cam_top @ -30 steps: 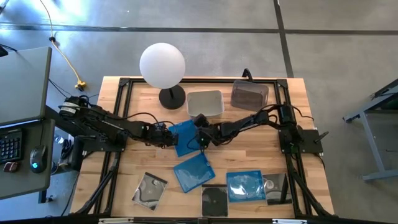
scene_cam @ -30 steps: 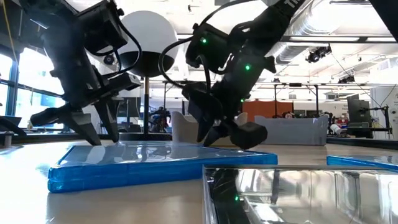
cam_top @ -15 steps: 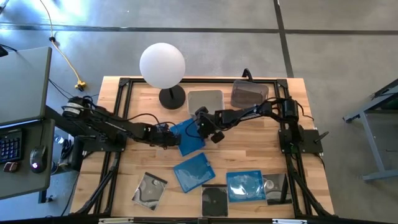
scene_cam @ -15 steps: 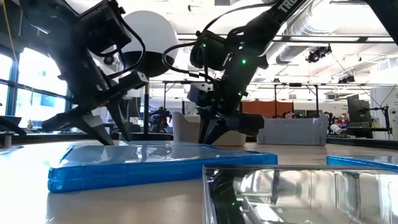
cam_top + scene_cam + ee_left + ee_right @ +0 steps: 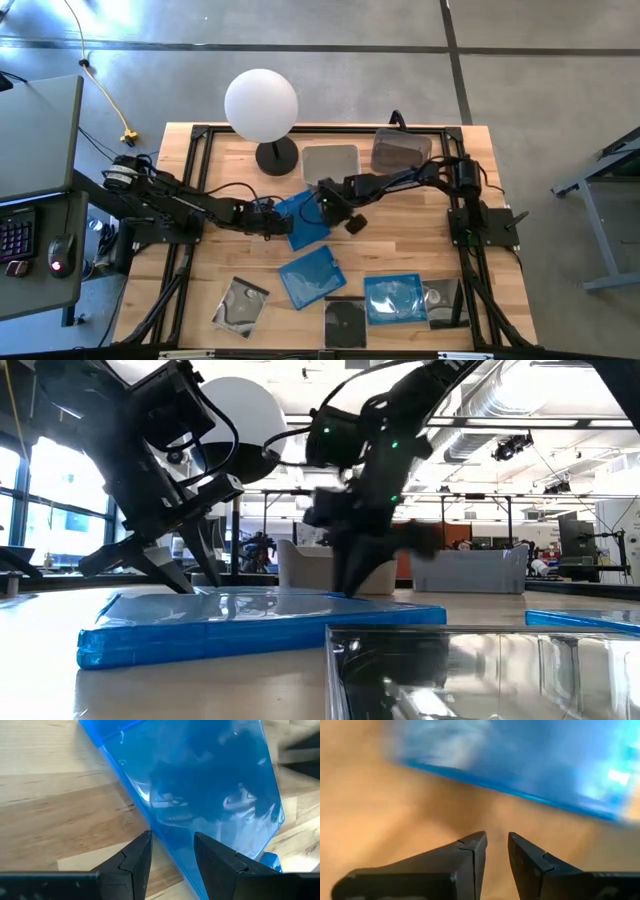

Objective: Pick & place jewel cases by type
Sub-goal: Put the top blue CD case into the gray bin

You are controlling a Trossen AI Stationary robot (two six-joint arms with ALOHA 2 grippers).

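A translucent blue jewel case (image 5: 302, 218) lies flat on the wood at mid-table. My left gripper (image 5: 272, 215) is open at that case's left edge (image 5: 165, 837); one finger is over the wood and the other over the blue lid. My right gripper (image 5: 328, 205) hovers at the case's far right corner, fingers a narrow gap apart (image 5: 497, 837), holding nothing. Two more blue cases (image 5: 312, 275) (image 5: 395, 298) and three clear dark-lined cases (image 5: 240, 303) (image 5: 345, 322) (image 5: 445, 300) lie near the front edge. My left gripper comes at the blue case's left edge (image 5: 165, 837) slanting down from the table's left, with a finger (image 5: 137, 857) on each side of it. I cannot tell whether either finger touches the case, which lies flat on the table.
Two deeper tubs, one pale (image 5: 330, 165) and one smoky (image 5: 401, 150), stand at the far edge beside a lamp with a white globe (image 5: 261, 104). Bare wood lies left of the cases and between the middle case and the front row.
My right gripper has turned by the middle blue case and shifted slightly toward the table's front edge, and it is blurred in motion now. My left gripper has edged a little to the right, toward that case's left edge.
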